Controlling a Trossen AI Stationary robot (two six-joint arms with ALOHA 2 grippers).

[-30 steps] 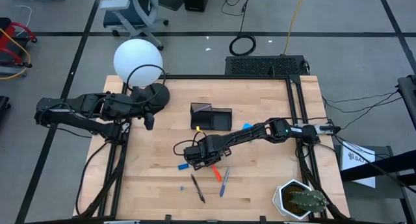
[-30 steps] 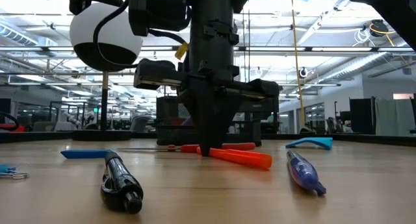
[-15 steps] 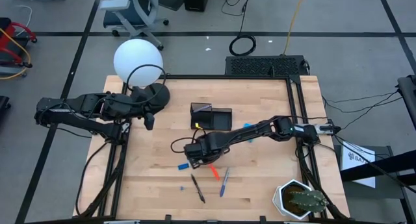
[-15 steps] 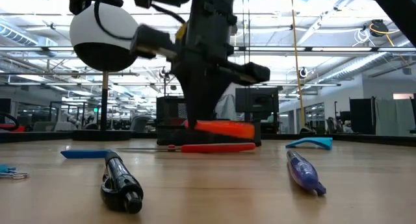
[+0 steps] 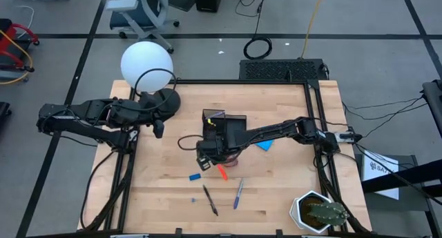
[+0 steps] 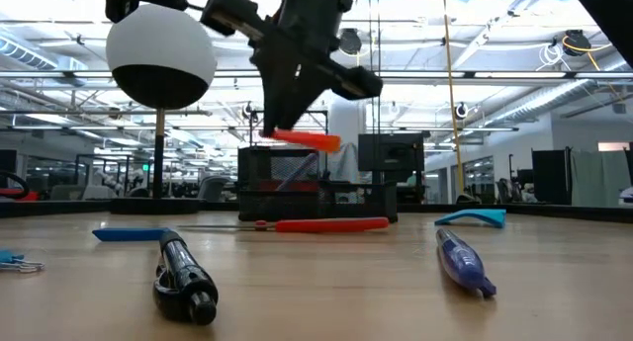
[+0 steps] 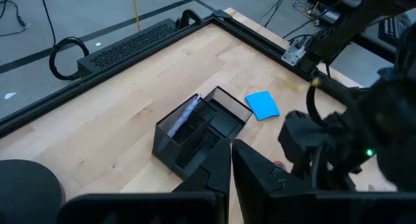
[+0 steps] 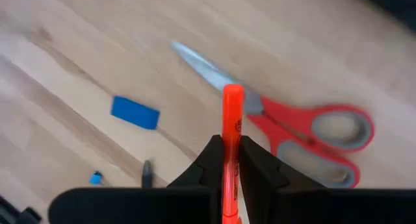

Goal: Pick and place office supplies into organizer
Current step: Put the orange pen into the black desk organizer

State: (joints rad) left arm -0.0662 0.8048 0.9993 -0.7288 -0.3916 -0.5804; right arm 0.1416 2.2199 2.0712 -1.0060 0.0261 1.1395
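Pinching an orange pen [image 8: 232, 152] between the right gripper [image 8: 224, 160] fingers, raised off the desk [image 5: 276, 196] beside the organizer [image 5: 225, 125]. Partly hiding red-handled scissors [image 8: 305, 130] underneath. Left gripper [image 7: 231, 160] fingers pressed together, far left.

Robotics lab: framed workbench [image 5: 276, 190], floor cables [image 5: 257, 47].

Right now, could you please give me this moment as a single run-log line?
right pincer: shut on orange pen, lifted above table | organizer: pen not yet in | scissors: on table | left pincer: shut, waiting by lamp base
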